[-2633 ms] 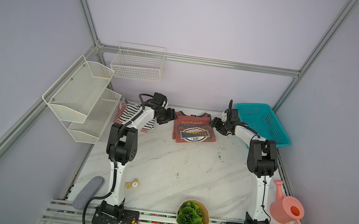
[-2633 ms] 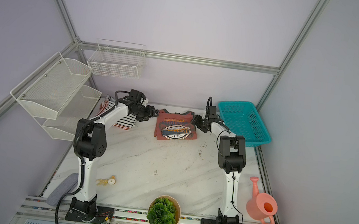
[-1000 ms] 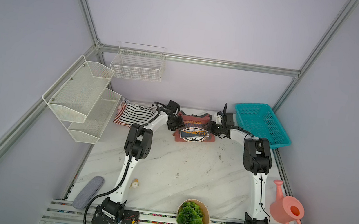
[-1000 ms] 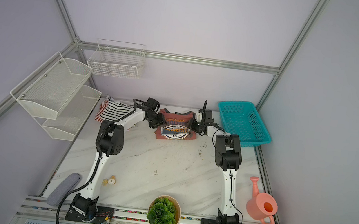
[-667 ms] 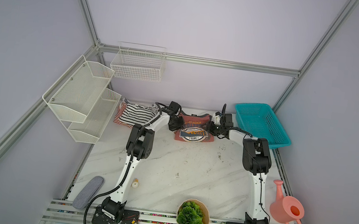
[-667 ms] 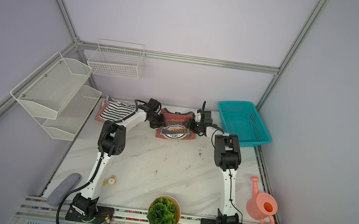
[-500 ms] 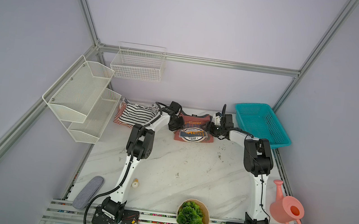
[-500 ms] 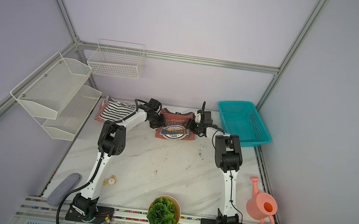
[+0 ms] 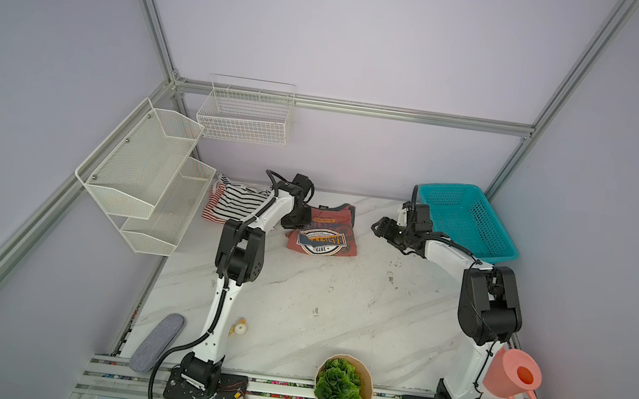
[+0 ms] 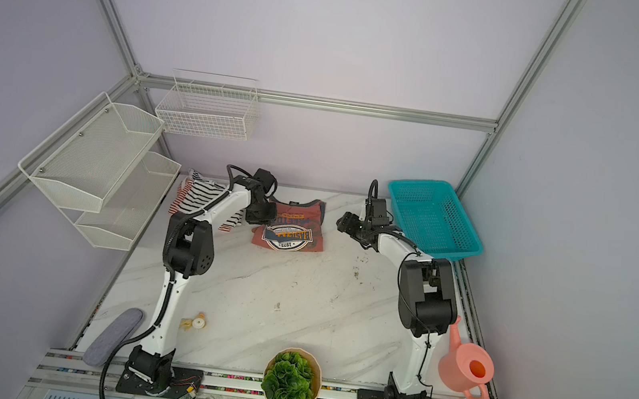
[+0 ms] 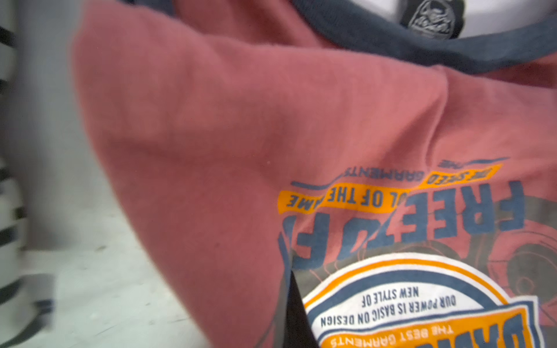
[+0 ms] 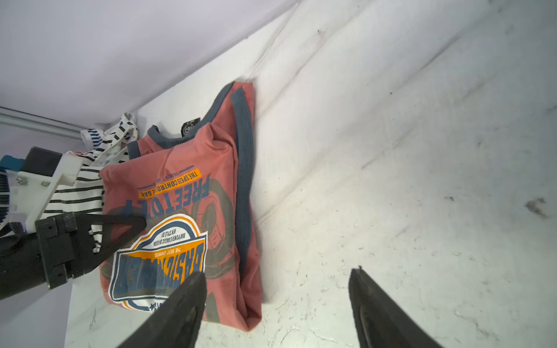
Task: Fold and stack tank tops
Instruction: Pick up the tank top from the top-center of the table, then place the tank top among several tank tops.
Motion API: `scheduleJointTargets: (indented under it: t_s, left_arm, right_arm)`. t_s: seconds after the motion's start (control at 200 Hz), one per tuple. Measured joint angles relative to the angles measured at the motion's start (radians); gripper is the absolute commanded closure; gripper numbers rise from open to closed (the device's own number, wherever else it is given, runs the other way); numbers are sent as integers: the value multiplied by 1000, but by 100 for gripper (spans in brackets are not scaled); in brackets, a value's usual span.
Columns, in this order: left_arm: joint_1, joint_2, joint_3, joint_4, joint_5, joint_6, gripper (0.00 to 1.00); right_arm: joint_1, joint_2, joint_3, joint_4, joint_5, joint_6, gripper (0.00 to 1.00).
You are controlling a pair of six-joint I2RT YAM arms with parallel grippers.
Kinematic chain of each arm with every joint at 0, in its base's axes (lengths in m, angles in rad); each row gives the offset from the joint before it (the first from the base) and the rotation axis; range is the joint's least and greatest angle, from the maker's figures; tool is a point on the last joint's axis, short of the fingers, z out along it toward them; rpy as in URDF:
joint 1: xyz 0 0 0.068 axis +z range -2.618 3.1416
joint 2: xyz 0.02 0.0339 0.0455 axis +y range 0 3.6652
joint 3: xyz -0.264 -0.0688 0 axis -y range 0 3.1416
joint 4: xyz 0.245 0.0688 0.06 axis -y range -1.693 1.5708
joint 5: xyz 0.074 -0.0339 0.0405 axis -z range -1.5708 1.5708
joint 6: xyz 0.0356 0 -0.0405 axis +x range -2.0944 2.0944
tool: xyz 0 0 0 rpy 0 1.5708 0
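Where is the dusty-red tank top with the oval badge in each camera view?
In a top view: dusty-red cloth tank top with oval badge, far side of the white marble table, left of centre.
In a top view: the tank top, same place.
Left wrist: the tank top fills most of the picture.
Right wrist: the tank top lies just ahead of the open right pincer.
Shared landmark: black-and-white striped tank top beside it.

The right jaws stand wide apart at the lower edge of the frame, two dark tips above the white marbled bench [image 12: 407, 168], with nothing between them. One tip shows in front of the dusty-red tank top [image 12: 180, 162], which lies left of centre, partly folded, its oval badge facing up. From the left edge the left jaws, pressed together, pinch its side. Behind them lies a black-and-white striped top [image 12: 75, 192].
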Motion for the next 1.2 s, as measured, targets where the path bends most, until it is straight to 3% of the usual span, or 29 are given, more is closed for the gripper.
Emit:
scheduleJointTargets:
  t_s: [0.685, 1.2]
  left_arm:
    - [0, -185, 25, -41, -201, 212, 100]
    - [39, -208, 25, -42, -308, 244, 100]
  right_arm:
    - [0, -5, -80, 44, -2, 42, 23]
    - [0, -5, -106, 51, -6, 44, 23]
